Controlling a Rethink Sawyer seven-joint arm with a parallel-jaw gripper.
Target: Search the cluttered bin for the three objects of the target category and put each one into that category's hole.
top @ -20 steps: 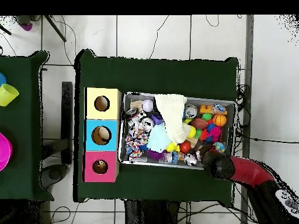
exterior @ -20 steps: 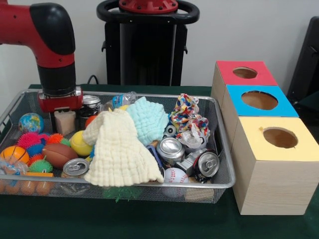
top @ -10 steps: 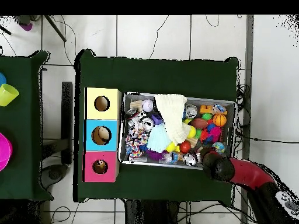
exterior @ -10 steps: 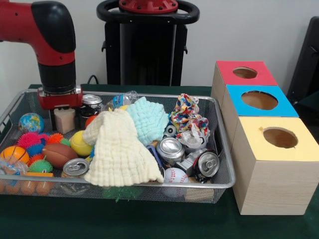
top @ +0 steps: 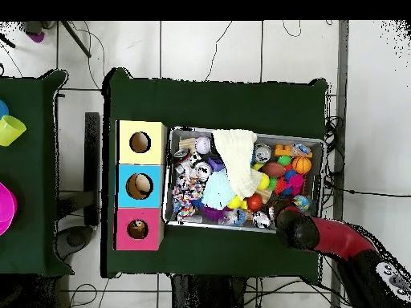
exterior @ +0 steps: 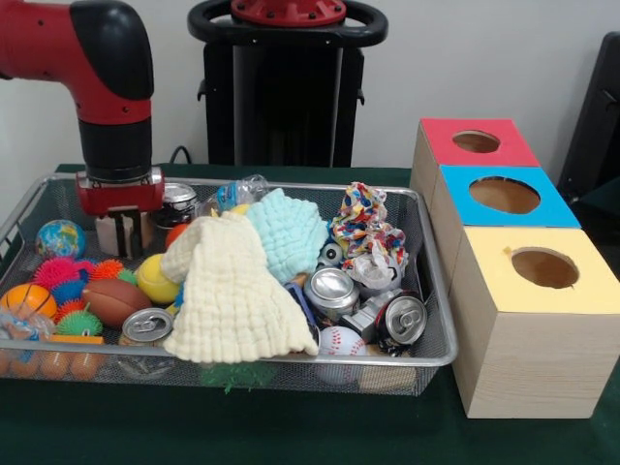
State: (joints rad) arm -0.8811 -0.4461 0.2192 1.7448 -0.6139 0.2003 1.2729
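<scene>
Front view shows the wire-mesh metal bin (exterior: 438, 341) on the green table, and every place below is given relative to that bin. Over the bin's far left corner hangs the red and black arm's gripper (exterior: 121, 233), its two black fingers (exterior: 107, 235) pointing down into the bin, closed on a pale wooden block. Right beside the gripper, against the bin's far wall, stands a dark upright drink can with a silver top (exterior: 177, 202). In the middle of the bin a cream waffle-weave cloth (exterior: 231, 295) drapes over the heap, touching a pale mint knitted cloth (exterior: 288, 231) behind it. Toward the bin's right end lie a silver can with its top facing up and a crushed dark can with its top facing forward (exterior: 403, 319), with a white baseball (exterior: 343, 341) at the near wall between them. At the bin's left end sit a small brown football (exterior: 115, 299), a yellow ball (exterior: 155, 278) and a small blue globe ball (exterior: 59, 237). Outside the bin, beside its right end, stand three wooden boxes with round holes: a red-topped box (exterior: 504, 143), a blue-topped box (exterior: 552, 206) and a yellow-topped box (exterior: 591, 291). Overhead view places the gripper (top: 290, 225) at one corner of the bin.
</scene>
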